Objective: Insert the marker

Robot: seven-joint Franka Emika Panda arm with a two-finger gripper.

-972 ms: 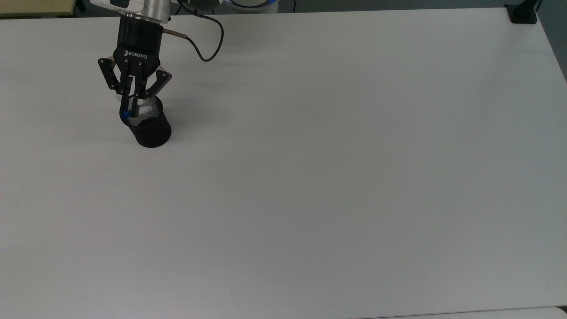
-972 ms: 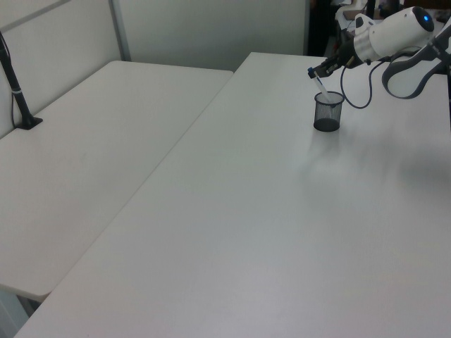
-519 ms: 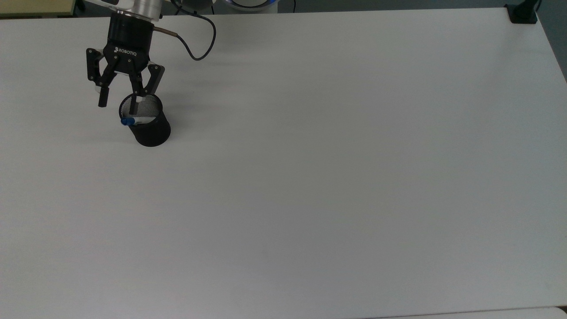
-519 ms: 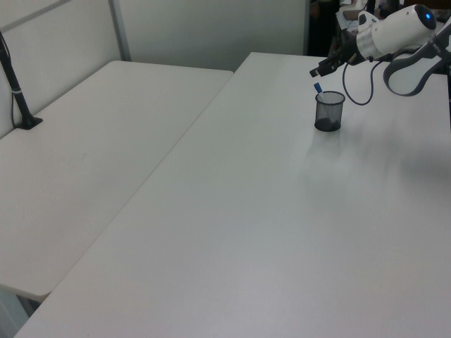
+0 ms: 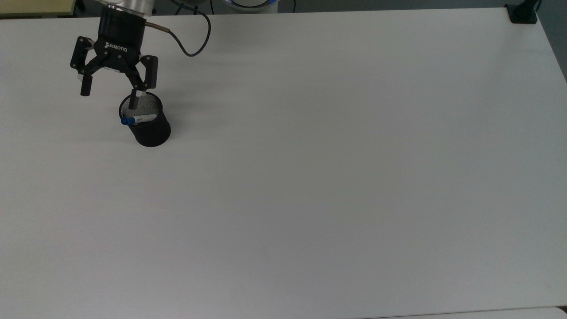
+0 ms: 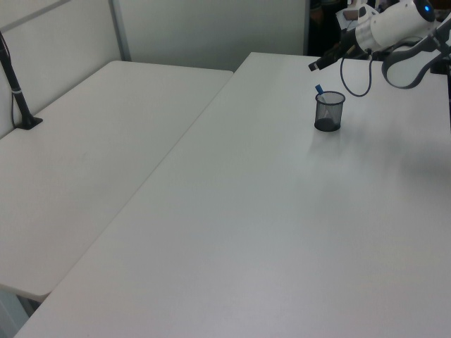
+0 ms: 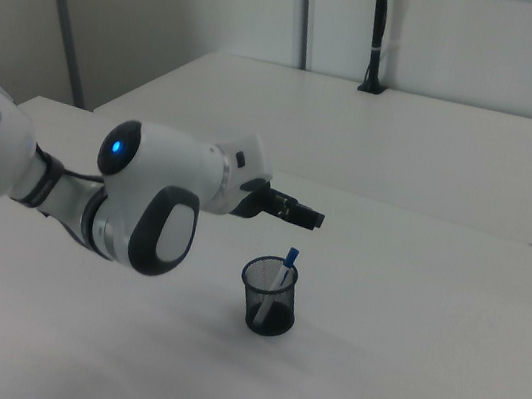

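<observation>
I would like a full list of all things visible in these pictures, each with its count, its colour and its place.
marker: one, white barrel with blue cap, standing tilted inside the cup, cap end above the rim.
mesh cup: one, black, upright on the near table, at the top view's upper left.
near table: one, white, under the cup.
second table: one, white, at the left view's left.
black post: one, on the second table's edge.
cable: one, black, looping from the arm.
arm: one, white.
claw: one, black, open, above the cup, holding nothing.
</observation>
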